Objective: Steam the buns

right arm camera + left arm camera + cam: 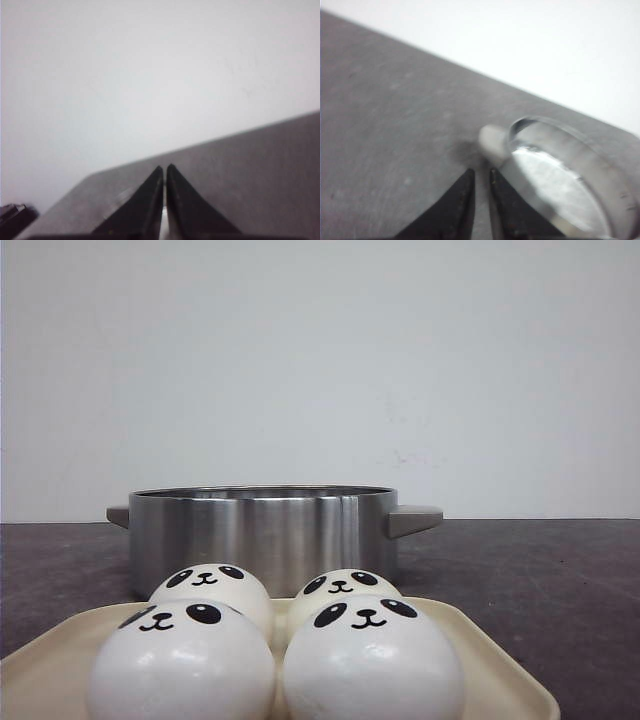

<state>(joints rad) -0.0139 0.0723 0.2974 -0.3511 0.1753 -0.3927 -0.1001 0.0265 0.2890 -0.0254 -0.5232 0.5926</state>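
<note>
Several white buns with black panda faces sit close together on a cream tray [492, 658] at the front of the table. Two are in front [180, 665] [372, 665] and two behind [212, 590] [340, 592]. Just behind the tray stands a steel pot [262, 530] with side handles. In the left wrist view my left gripper [481, 173] hovers over the dark table beside the pot [565, 180], close to one handle [492, 142]. Its fingers are nearly together with nothing between them. My right gripper [165, 168] is shut and empty over bare table. Neither gripper shows in the front view.
The dark table [560, 590] runs back to a plain white wall [320, 360]. A dark object [12, 215] shows at the edge of the right wrist view.
</note>
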